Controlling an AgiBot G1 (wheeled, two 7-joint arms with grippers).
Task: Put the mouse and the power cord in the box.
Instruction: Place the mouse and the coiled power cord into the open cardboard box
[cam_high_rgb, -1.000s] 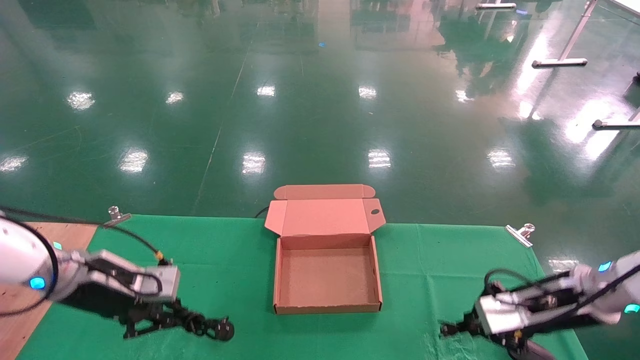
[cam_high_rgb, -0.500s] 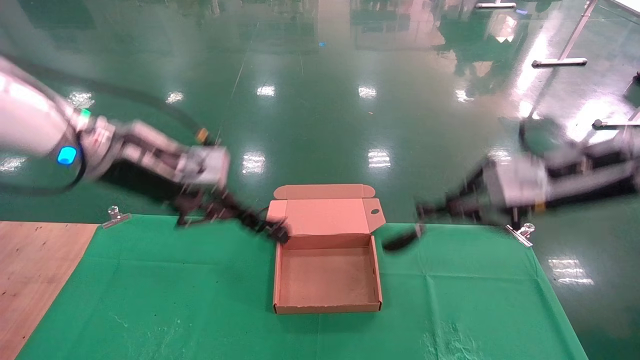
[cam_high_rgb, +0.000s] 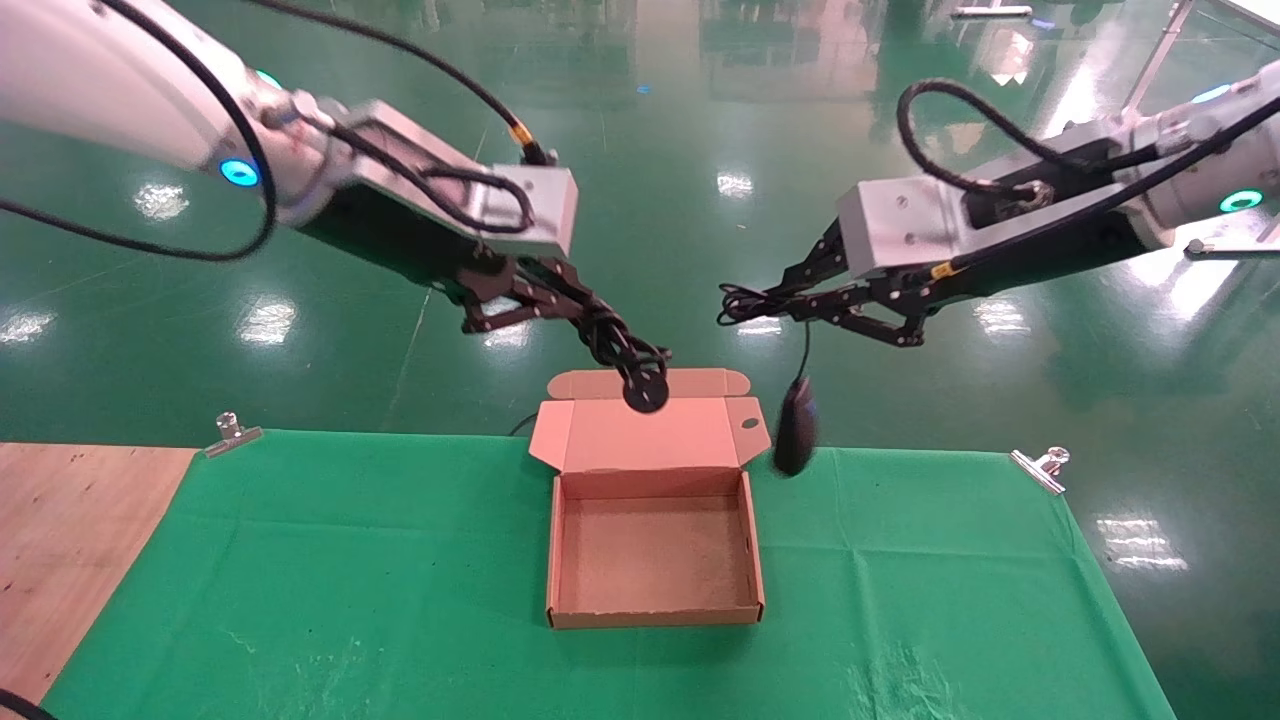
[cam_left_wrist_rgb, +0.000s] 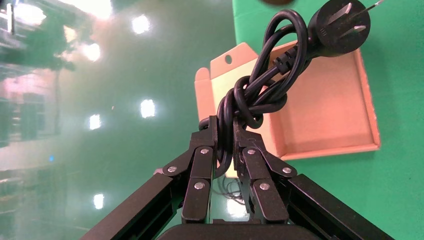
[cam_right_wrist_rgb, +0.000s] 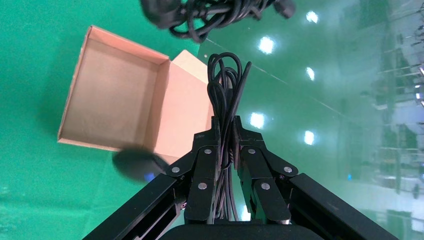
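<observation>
The shallow square brown cardboard box (cam_high_rgb: 655, 555) lies open on the green-clothed counter (cam_high_rgb: 300, 580), nothing in it yet, its hinged flap lid (cam_high_rgb: 650, 425) folded back on the far side. Beyond and above that flap, both arms hang in the air with their loads. The left pincer (cam_high_rgb: 590, 322) is closed tight on the knotted bundle of thick black power cord (cam_left_wrist_rgb: 260, 85); the round black plug (cam_high_rgb: 645, 390) dangles below its tips, over the lid and not over the box floor. The right pincer (cam_high_rgb: 775, 300) is clamped on the gathered loops of the thin black mouse cable (cam_right_wrist_rgb: 225, 85), and the small glossy black oval mouse (cam_high_rgb: 795, 435) swings on that cable well below the tips, just outside the lid's right-hand tab, over the counter's far edge.

The step in hand looks like the carry: both things lifted, neither placed. Next, each pincer probably needs to come nearer, until its load hangs over the box floor, then lower before letting go; the hanging mouse may sway and catch the box wall
</observation>
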